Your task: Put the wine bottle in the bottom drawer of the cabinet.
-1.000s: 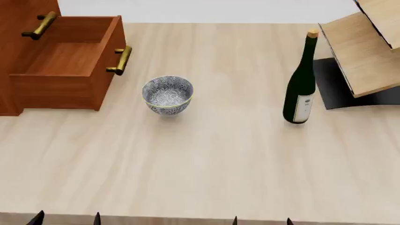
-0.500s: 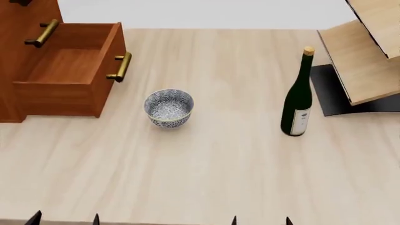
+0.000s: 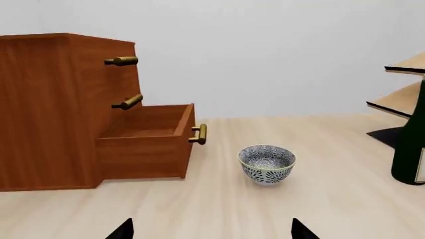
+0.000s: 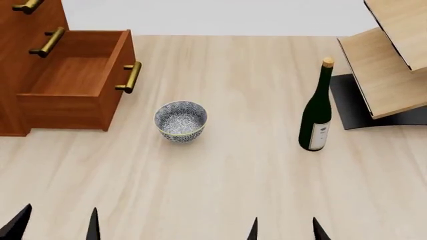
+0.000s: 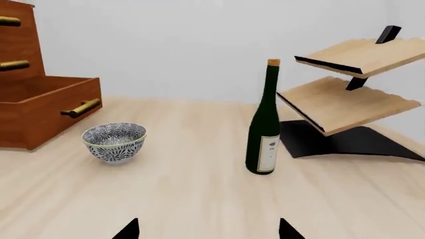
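Observation:
The dark green wine bottle (image 4: 316,117) stands upright on the table toward the right, with a tan cork and a white label; it also shows as wine bottle (image 5: 264,127) and partly as wine bottle (image 3: 410,149). The reddish-brown cabinet (image 4: 27,65) stands at the far left, its bottom drawer (image 4: 73,85) pulled out and empty, also seen as bottom drawer (image 3: 143,149). My left gripper (image 4: 57,227) and right gripper (image 4: 285,231) are both open at the near table edge, well short of the bottle, holding nothing. Only their dark fingertips show.
A blue-patterned bowl (image 4: 180,121) sits between the drawer and the bottle. A pale slanted wooden rack (image 4: 390,60) on a black base stands at the far right, just beyond the bottle. Light wooden table (image 4: 220,185) stretches all around.
The head view has shifted a little, so the cabinet, bowl and bottle sit lower in frame. More of both grippers' fingertips now shows at the bottom edge.

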